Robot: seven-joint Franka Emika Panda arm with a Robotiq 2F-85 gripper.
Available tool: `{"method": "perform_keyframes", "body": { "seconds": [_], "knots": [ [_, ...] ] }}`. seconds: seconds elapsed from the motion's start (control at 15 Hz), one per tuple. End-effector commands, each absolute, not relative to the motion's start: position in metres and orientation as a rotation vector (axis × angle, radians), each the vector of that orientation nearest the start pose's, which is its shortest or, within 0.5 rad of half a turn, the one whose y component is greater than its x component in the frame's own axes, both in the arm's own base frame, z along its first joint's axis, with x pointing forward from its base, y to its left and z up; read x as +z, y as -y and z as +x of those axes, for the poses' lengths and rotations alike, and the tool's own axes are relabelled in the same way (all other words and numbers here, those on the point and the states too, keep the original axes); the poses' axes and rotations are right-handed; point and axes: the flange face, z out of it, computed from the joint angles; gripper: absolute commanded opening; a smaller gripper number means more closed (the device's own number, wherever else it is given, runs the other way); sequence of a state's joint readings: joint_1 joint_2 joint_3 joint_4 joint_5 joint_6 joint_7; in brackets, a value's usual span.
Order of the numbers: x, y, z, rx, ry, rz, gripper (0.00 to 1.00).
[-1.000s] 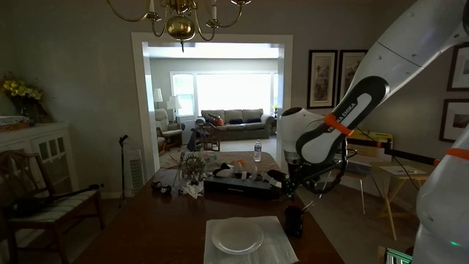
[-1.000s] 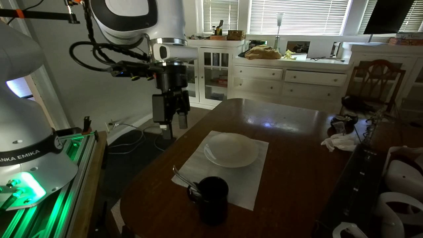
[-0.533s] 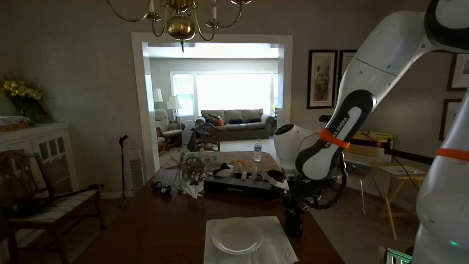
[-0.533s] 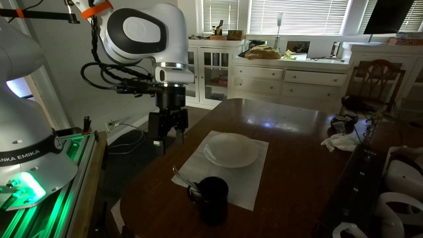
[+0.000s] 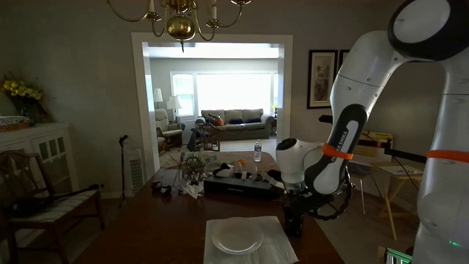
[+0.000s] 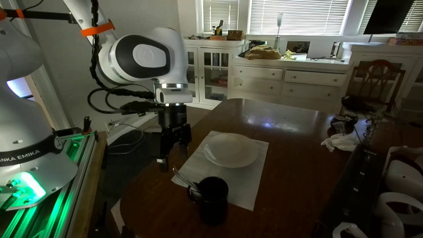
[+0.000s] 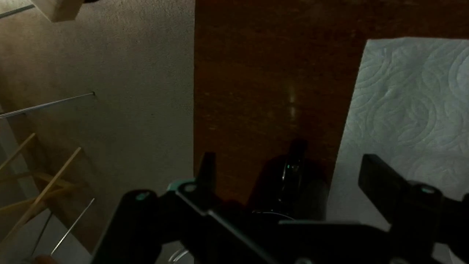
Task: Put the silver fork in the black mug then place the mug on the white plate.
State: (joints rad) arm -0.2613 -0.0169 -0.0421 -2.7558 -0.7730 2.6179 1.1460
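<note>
Now the slim, shiny silver fork (image 6: 185,179) slants up and outward from the upright black mug (image 6: 214,210); the tool (image 6: 173,161) gapes wide.

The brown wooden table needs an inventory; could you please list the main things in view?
Rectangular paper towel: 1, white, on brown wooden table
Round plate: 1, white, on towel
Cylindrical mug: 1, black, beside towel
Slim metal fork: at least 1, silver, at mug's rim
Long box: 1, black, across table
Crumpled wad: 1, white, beside box
Plastic bottle: 1, clear, beyond box
Jointed arm: 1, mostly white, above table's edge
Two-finger gripper: 1, black, open, near mug
</note>
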Motion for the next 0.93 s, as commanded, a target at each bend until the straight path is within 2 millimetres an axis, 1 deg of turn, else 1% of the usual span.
{"method": "perform_keyframes", "body": {
  "seconds": [0.0,0.07,0.13,0.27,0.4,0.6,0.87],
  "knots": [
    [0.1904,0.1078,0.353,-0.187,-1.292,-3.21,1.0],
    [0.1866,0.1119,0.3498,-0.209,-1.286,-3.2,1.0],
    [0.1965,0.1081,0.3548,-0.17,-1.276,-3.231,1.0],
    [0.1906,0.1134,0.3511,-0.185,-1.28,-3.218,1.0],
    [0.1894,0.1139,0.3508,-0.183,-1.28,-3.217,1.0],
    [0.1902,0.1159,0.3556,-0.231,-1.28,-3.234,1.0],
    [0.1887,0.1167,0.3591,-0.293,-1.235,-3.268,1.0]
  ]
}}
